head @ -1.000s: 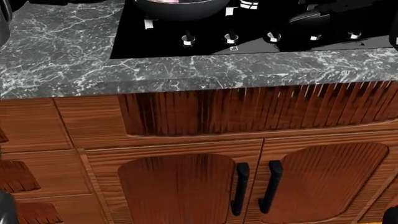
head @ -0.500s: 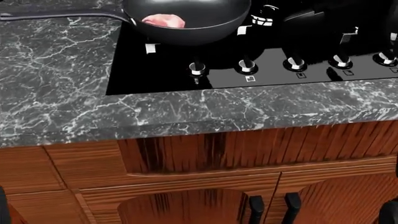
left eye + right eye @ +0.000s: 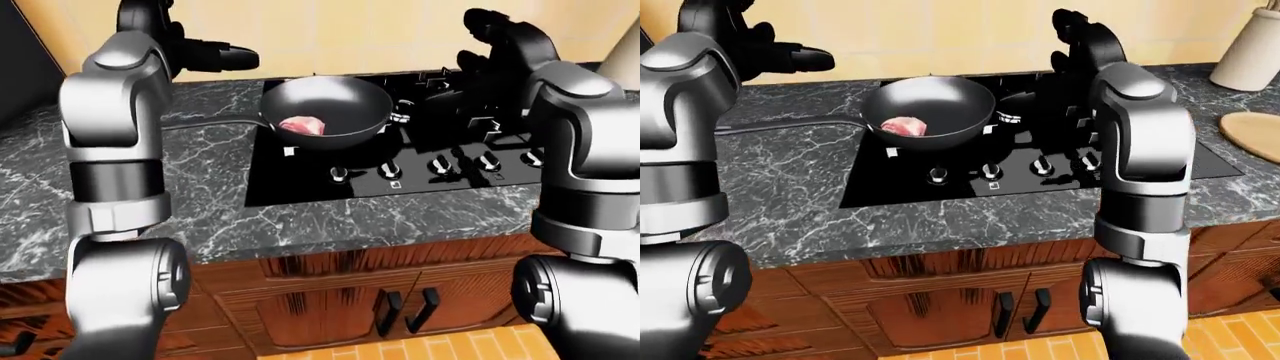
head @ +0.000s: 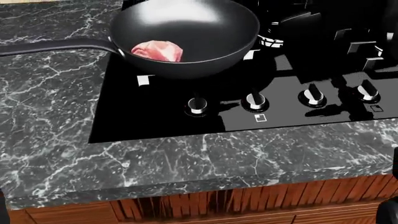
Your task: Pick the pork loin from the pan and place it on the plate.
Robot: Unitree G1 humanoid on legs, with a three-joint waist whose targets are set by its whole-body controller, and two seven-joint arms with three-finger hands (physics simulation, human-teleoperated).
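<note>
While the pork loin (image 4: 158,50) lies in the black pan (image 4: 205,23) on the stove (image 4: 298,70), both hands, left hand (image 3: 205,56) and right hand (image 3: 1080,37), hang raised, open and empty; no plate shows, and all steps remain.

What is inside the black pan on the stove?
The pan holds one pink pork loin, lying toward the left of its bowl in the head view. Nothing else shows inside. Whatever lies beneath the meat is covered.
</note>
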